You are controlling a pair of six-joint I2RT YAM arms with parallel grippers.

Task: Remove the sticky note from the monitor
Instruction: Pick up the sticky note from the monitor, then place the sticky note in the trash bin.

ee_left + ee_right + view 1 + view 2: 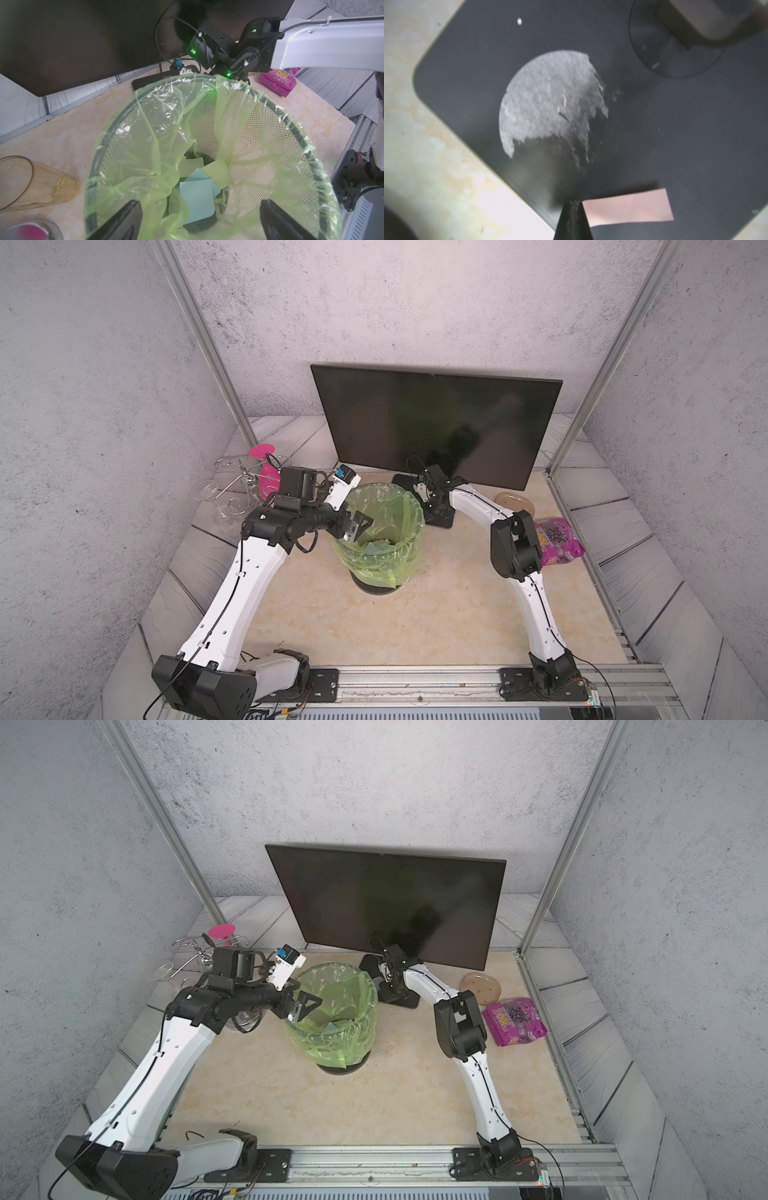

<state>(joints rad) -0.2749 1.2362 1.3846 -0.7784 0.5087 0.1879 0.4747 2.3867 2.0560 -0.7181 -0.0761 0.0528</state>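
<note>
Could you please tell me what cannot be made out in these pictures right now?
- Whether the right gripper pinches the pink sticky note: right wrist view, blurred, the shut jaws cover its edge.
- That note in both top views: hidden beneath the right arm.
- How many notes lie in the bin: left wrist view, liner folds cover some.

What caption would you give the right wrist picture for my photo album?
Jaws shut, the right gripper pinches a pink sticky note over the monitor's black base.

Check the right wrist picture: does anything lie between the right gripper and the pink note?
Nothing visible does. The right gripper, shut, meets the edge of the pink note over the monitor base; whether it grips is unclear.
</note>
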